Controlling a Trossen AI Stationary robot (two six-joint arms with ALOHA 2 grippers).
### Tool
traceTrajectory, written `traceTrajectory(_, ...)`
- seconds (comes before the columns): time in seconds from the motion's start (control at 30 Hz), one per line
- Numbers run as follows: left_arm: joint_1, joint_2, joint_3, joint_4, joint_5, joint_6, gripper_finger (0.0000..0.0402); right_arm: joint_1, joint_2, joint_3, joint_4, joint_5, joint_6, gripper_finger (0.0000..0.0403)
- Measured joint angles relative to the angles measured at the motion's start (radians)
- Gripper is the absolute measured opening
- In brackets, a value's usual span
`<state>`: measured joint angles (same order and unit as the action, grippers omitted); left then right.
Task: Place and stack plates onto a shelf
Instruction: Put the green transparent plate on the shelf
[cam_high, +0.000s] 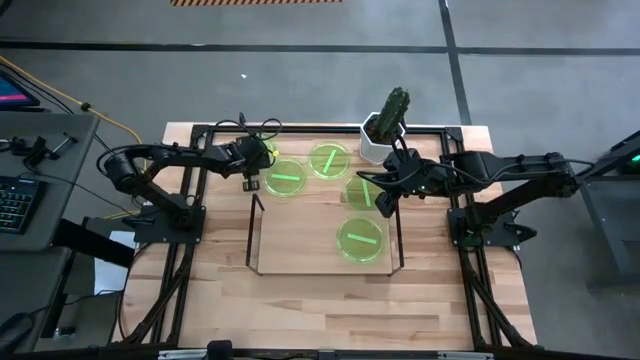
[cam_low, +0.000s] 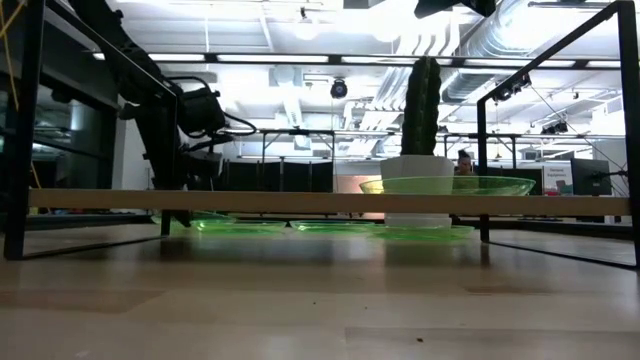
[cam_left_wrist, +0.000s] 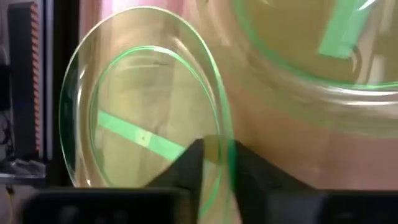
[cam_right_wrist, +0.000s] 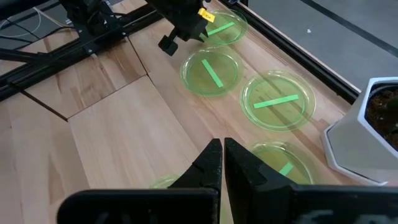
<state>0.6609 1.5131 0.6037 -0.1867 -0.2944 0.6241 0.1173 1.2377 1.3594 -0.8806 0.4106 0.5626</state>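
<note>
Five green plates show. One plate (cam_high: 360, 240) (cam_low: 445, 186) lies flat on the shelf (cam_high: 300, 245) (cam_low: 250, 201). Three more plates (cam_high: 286, 178) (cam_high: 328, 160) (cam_high: 360, 190) lie on the table along the shelf's far side. The fifth plate (cam_high: 268, 150) (cam_left_wrist: 137, 118) sits half hidden under my left gripper (cam_high: 252, 172) (cam_left_wrist: 219, 171), which is closing on its rim. My right gripper (cam_high: 385, 200) (cam_right_wrist: 222, 165) hovers shut above the plate (cam_right_wrist: 280, 163) near the cactus, touching nothing. My left gripper has the rim (cam_left_wrist: 225, 146) of the leftmost plate between its two fingers, one finger (cam_left_wrist: 186, 171) inside the plate and the other (cam_left_wrist: 258, 177) outside it. It comes from above, slanting down. I cannot tell whether the plate is lifted off the table.
A white pot with a cactus (cam_high: 385, 128) (cam_low: 420, 130) (cam_right_wrist: 373, 124) stands at the table's far edge, close to my right gripper. A black metal frame (cam_high: 190, 200) runs round the work area. The shelf's left half (cam_right_wrist: 124, 130) is bare wood.
</note>
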Motion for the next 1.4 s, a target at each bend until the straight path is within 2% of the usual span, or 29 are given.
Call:
traceTrajectory(0.07,0.0,0.0,0.006,-0.017,-0.008,-0.025,0.0015,0.0,0.0,0.0,0.0,0.0,0.006,0.0)
traceTrajectory(0.27,0.005,-0.029,0.06,-0.106,-0.014,-0.084,0.0003,0.0,0.0,0.0,0.001,-0.001,0.016,0.0)
traceTrajectory(0.63,0.003,-0.301,0.17,-0.223,0.002,-0.168,0.0001,0.0,0.0,0.0,0.001,-0.001,-0.003,0.0)
traceTrajectory(0.77,-0.032,-0.382,0.221,-0.282,0.027,-0.222,0.0,0.0,0.0,0.0,0.001,-0.001,-0.013,0.0)
traceTrajectory(0.9,-0.137,-0.419,0.298,-0.318,0.068,-0.29,0.0,0.0,0.0,0.0,0.001,-0.001,-0.029,0.0)
traceTrajectory(1.07,-0.351,-0.389,0.434,-0.342,0.073,-0.381,0.0,0.0,0.0,0.0,0.001,0.001,-0.032,0.0)
traceTrajectory(1.3,-0.659,-0.221,0.706,-0.462,0.061,-0.458,0.0,-0.04,0.0,0.0,-0.042,0.016,0.013,0.0)
traceTrajectory(1.4,-0.777,-0.119,0.814,-0.536,0.007,-0.462,0.0,-0.065,0.0,0.0,-0.063,0.007,-0.014,0.0)
